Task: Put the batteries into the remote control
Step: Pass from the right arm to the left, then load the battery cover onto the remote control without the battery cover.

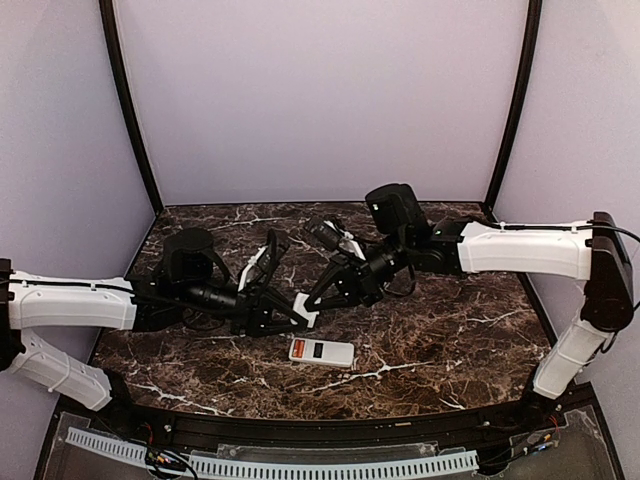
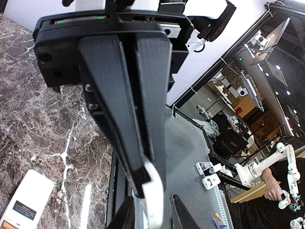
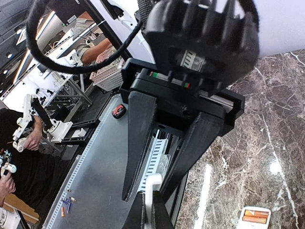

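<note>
Marble-look dark tabletop (image 1: 450, 330), both arms reaching in to meet near the centre of the top view. Left gripper (image 2: 150, 183) is closing on a small white cover plate (image 2: 153, 200), fingers not yet pressed flat against it and the plate sticking out past the tips. Right gripper (image 3: 145, 191) comes in from 2 o'clock with its jaws clamped on the plate, one finger on each side. The plate is held up off the table. Remote control (image 1: 322, 351) lies flat on the marble at 6 o'clock from the two grippers, near them but not touching, white back up with a small dark label. Its compartment at the 9 o'clock end is uncovered, and the batteries (image 3: 256, 217), two orange-red cylinders, sit inside it side by side. Nothing is touching the remote.
</note>
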